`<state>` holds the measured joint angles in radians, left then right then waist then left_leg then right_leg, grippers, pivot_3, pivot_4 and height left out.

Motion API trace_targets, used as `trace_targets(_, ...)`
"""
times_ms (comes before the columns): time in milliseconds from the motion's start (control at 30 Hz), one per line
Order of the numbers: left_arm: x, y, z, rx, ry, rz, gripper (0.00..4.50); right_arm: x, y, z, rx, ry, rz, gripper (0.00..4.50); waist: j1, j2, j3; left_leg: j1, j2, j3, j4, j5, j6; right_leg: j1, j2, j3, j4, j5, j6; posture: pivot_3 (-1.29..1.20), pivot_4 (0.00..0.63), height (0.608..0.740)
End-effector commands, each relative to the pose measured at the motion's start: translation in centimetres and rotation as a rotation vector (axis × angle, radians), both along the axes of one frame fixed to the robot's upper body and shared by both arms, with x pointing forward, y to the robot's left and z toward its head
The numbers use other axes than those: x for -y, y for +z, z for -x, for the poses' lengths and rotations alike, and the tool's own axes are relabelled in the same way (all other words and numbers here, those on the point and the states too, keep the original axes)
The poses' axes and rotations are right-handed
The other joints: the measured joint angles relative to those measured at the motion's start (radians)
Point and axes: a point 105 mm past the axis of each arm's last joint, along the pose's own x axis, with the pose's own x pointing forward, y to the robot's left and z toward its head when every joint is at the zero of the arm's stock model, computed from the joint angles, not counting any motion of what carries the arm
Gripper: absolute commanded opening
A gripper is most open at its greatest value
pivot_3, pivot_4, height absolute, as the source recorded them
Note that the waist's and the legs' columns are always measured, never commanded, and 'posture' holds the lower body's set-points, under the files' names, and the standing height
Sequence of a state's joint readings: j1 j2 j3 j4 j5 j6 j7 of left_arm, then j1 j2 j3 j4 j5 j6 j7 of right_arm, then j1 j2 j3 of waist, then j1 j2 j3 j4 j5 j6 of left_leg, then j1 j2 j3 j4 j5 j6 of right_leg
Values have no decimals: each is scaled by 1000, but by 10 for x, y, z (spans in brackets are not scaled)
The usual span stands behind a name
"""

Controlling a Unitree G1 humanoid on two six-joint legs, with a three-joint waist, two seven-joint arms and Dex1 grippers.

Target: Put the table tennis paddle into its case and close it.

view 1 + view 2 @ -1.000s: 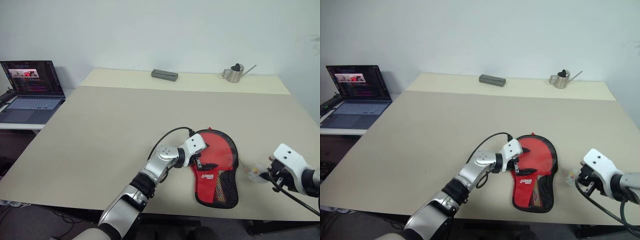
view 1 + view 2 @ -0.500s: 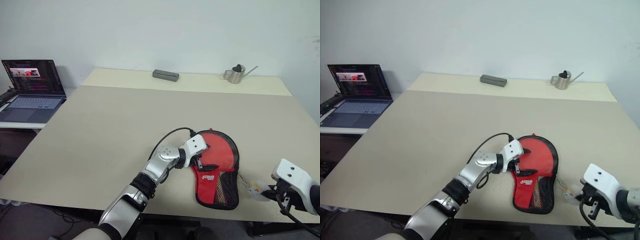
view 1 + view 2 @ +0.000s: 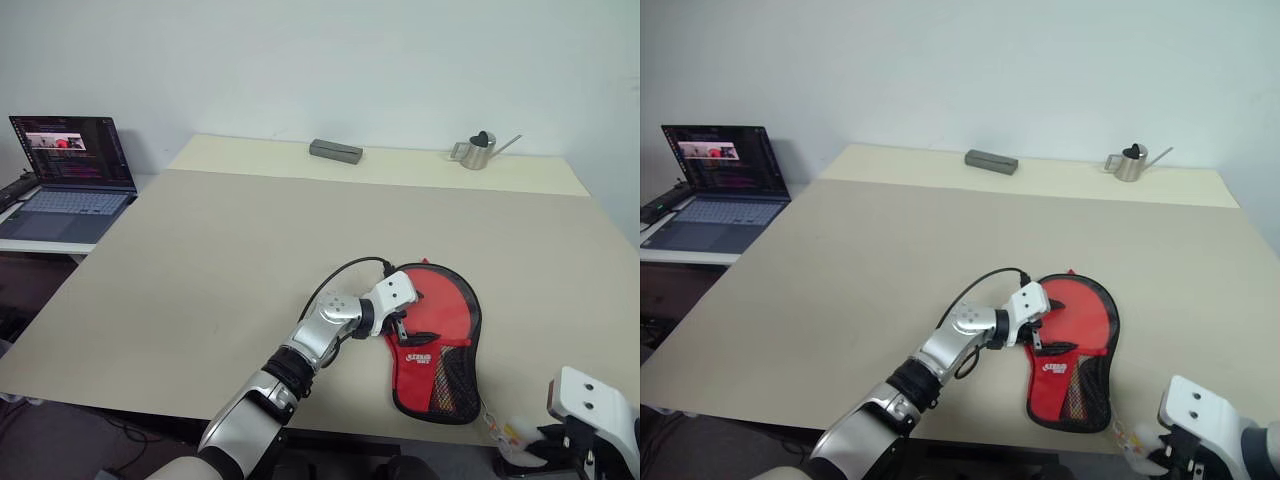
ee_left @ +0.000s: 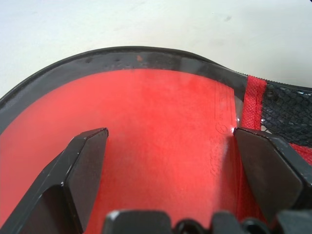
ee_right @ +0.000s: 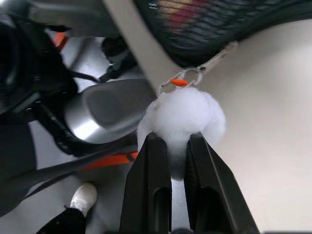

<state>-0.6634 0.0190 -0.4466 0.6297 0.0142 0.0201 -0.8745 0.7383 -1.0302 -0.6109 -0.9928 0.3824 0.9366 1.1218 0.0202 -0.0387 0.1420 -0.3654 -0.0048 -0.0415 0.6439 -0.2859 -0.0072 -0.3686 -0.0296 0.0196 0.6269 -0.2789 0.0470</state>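
Note:
The red case [image 3: 437,350] lies flat near the table's front edge, mesh pocket and white lettering toward me. The paddle's round red face [image 4: 161,112] shows in the case's wide end, ringed by a black rim; its handle shows partly through the mesh. My left gripper [image 3: 402,328] rests over that face, open, with one finger [image 4: 80,168] on each side and nothing between them. My right gripper [image 5: 170,146] hangs just past the table's front edge at the case's narrow end. It is shut on the fluffy white zipper charm [image 5: 181,116], whose clip and cord lead back to the case. The charm [image 3: 512,437] also shows from above.
An open laptop [image 3: 65,170] stands on a low side table at the left. A grey block [image 3: 335,150] and a small metal watering can [image 3: 478,150] sit along the far edge of the table [image 3: 220,260]. The front table edge [image 5: 141,58] runs right beside the right gripper.
My right gripper has drawn back and down toward the table's front edge, taking the white charm along the case's right side. The left gripper has stayed put.

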Motion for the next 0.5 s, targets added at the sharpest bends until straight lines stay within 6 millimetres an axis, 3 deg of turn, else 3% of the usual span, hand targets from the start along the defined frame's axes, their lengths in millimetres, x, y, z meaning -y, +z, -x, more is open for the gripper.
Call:
trace_targets(33, -41, -89, 27, -214, 25, -307, 4500, -14, 3, 10, -22, 71, -41, 12, 1, 0, 0, 0, 0, -2, 0, 0, 0, 0, 0, -2, 0, -1, -1, 0, 150, 740)
trace_targets(500, -41, -88, 26, -208, 27, -311, 4500, -42, -5, 13, -51, 158, -148, 10, 2, 0, 0, 2, 0, -11, 0, -1, -2, 11, -1, -7, 0, -4, -5, 0, 150, 740)
